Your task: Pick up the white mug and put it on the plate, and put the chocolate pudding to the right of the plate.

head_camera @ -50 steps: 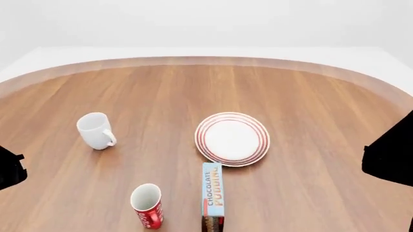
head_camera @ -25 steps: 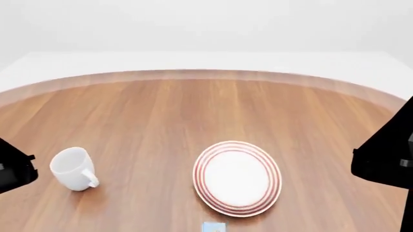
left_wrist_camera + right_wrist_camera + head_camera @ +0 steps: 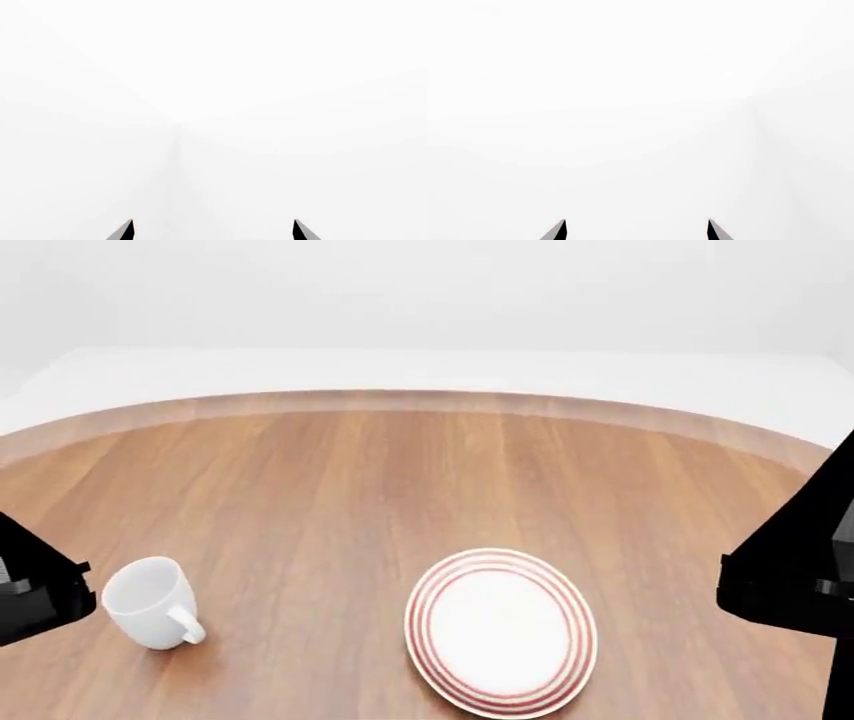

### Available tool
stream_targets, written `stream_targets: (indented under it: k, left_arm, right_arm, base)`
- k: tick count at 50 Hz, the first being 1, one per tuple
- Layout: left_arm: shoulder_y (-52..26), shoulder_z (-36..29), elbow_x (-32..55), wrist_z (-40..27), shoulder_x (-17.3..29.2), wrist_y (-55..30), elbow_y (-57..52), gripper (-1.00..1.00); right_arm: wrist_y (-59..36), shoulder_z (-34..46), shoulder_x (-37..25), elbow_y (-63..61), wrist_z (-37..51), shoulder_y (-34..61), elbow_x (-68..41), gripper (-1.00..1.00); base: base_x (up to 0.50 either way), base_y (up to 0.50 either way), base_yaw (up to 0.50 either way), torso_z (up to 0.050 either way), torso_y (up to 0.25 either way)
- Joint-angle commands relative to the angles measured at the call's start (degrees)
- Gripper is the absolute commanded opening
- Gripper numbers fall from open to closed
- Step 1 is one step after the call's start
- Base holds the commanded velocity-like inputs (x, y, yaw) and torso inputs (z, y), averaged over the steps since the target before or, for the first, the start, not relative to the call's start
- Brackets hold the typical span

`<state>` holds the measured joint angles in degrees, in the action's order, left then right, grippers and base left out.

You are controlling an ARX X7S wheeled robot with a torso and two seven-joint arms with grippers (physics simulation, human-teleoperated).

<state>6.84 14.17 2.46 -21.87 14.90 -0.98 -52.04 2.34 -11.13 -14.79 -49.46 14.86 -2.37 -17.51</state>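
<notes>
Sitting upright on a round wooden table (image 3: pixel 400 480), the white mug (image 3: pixel 147 602) is toward the left side of the head view, its open mouth facing up and its loop handle sticking out toward the near right. Well apart from it, to the right and slightly nearer, lies the plate (image 3: pixel 502 630), white with thin red rings around its rim and nothing on it. The chocolate pudding carton is not in any view at this moment, so its position cannot be given.

The mug looks like glossy ceramic: rigid, fairly light, smooth enough to slip, and likely to chip if dropped. A pinch across the rim wall, or around the body on the side away from the handle, would probably be the safest hold.

A dark part of the left arm (image 3: pixel 34 590) shows at the left edge of the head view, just beside the mug but not touching it. A dark part of the right arm (image 3: pixel 801 570) shows at the right edge, apart from the plate. Each wrist camera faces only blank white background. The left gripper (image 3: pixel 213 232) shows two dark fingertips set wide apart with nothing between them, and the right gripper (image 3: pixel 635 232) looks the same, spread and empty. Nothing has been picked up yet.
</notes>
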Motion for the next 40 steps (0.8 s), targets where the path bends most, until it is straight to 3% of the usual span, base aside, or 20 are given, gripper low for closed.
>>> stream_targets:
  k: [1, 6, 15, 31, 40]
  left_arm:
    - [0.0, -0.87, -0.14, -0.12, 0.26, -0.07, 0.47, 1.0]
    - [-0.15, -1.28, -0.02, -0.21, 0.33, -0.63, 0.53, 1.0]
    - [-0.34, -2.03, -0.11, -0.25, 0.53, -0.94, 0.85, 1.0]
    - [-1.11, -3.58, 0.68, 0.14, 1.47, -4.34, 2.11, 1.0]
    - [-1.07, -4.65, -1.38, -0.24, 1.8, -5.26, 2.37, 1.0]
  right_arm:
    - [1.71, 0.29, 0.56, 1.05, 0.8, -0.37, 2.93, 1.0]
    - [0.98, 0.81, 0.31, 1.0, 1.12, -0.31, 3.79, 1.0]
    - [1.94, 1.61, -0.02, 1.51, 0.71, -0.68, 4.23, 1.0]
    - [2.12, 1.84, -0.31, 2.14, 1.29, -0.94, 4.52, 1.0]
    - [2.02, 2.02, -0.64, 2.23, 1.49, -1.03, 4.35, 1.0]
  base:
    - [0.0, 0.0, 0.0, 0.0, 0.0]
    - [0.0, 0.04, 0.0, 0.0, 0.0]
    - [0.0, 0.45, 0.0, 0.0, 0.0]
    - [0.0, 0.0, 0.0, 0.0, 0.0]
    - [0.0, 0.0, 0.0, 0.0, -0.25]
